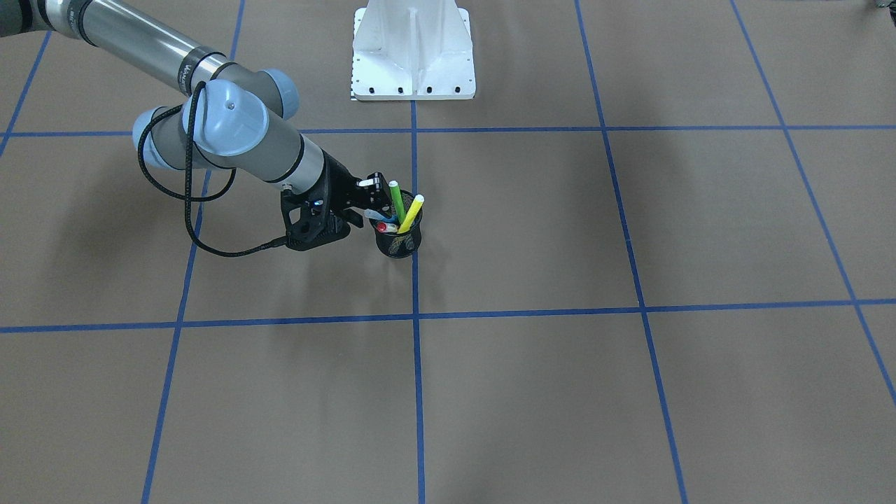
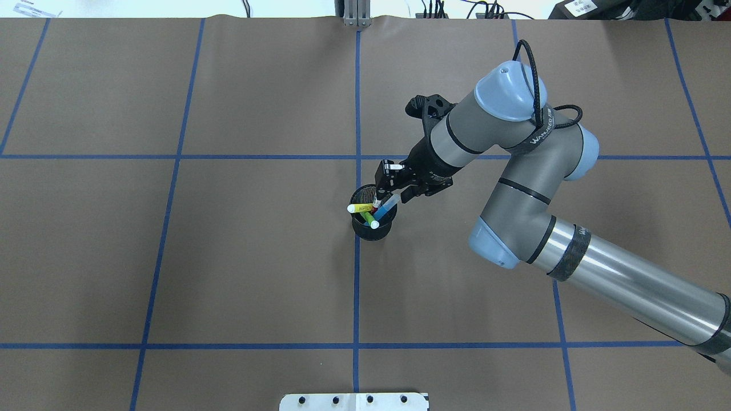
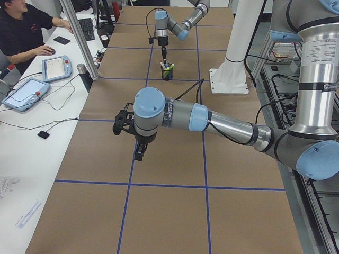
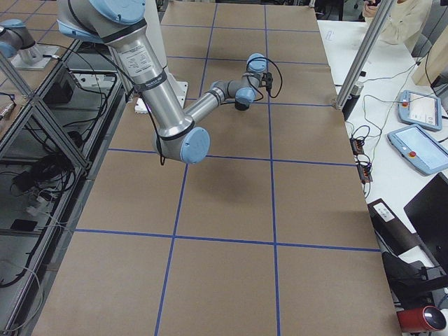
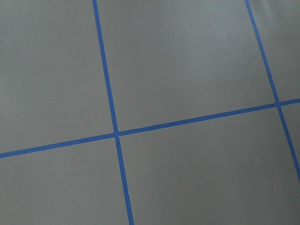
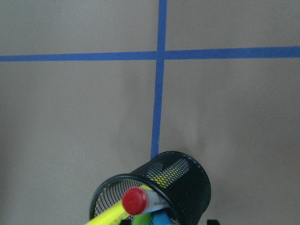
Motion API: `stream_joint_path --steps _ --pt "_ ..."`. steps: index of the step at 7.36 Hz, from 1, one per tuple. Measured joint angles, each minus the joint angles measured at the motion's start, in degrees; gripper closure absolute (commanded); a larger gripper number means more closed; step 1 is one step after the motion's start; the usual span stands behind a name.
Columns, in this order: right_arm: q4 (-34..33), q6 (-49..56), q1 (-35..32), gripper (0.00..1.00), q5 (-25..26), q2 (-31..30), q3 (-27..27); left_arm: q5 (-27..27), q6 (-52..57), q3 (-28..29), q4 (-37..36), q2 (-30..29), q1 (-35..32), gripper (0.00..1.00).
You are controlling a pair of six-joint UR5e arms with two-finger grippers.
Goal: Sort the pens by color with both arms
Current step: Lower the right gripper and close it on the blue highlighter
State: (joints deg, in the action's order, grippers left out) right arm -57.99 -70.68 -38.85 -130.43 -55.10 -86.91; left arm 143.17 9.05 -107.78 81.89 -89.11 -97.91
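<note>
All the pens stand in a black mesh cup (image 2: 371, 231) at the table's middle. They are a yellow pen (image 2: 361, 208), a green pen (image 2: 370, 220), a blue pen (image 2: 385, 206) and a red-capped white pen (image 6: 136, 200). My right gripper (image 2: 390, 188) hangs at the cup's rim, open, with the blue pen's upper end leaning between its fingers. Nothing looks gripped. In the front view the right gripper (image 1: 367, 199) sits just left of the cup (image 1: 397, 245). My left gripper (image 3: 123, 125) shows only in the left side view, high over bare table far from the cup. I cannot tell its state.
Brown paper with a blue tape grid (image 1: 414, 315) covers the table. The white pedestal base (image 1: 413, 52) stands on the robot's side. A person sits at a side desk (image 3: 32, 69) with tablets beyond the table's far edge.
</note>
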Motion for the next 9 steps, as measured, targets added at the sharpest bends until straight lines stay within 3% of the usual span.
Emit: stream_joint_path --steps 9 --pt "0.07 0.09 1.02 0.56 -0.09 0.01 -0.41 0.00 0.00 0.35 0.11 -0.01 0.00 0.00"
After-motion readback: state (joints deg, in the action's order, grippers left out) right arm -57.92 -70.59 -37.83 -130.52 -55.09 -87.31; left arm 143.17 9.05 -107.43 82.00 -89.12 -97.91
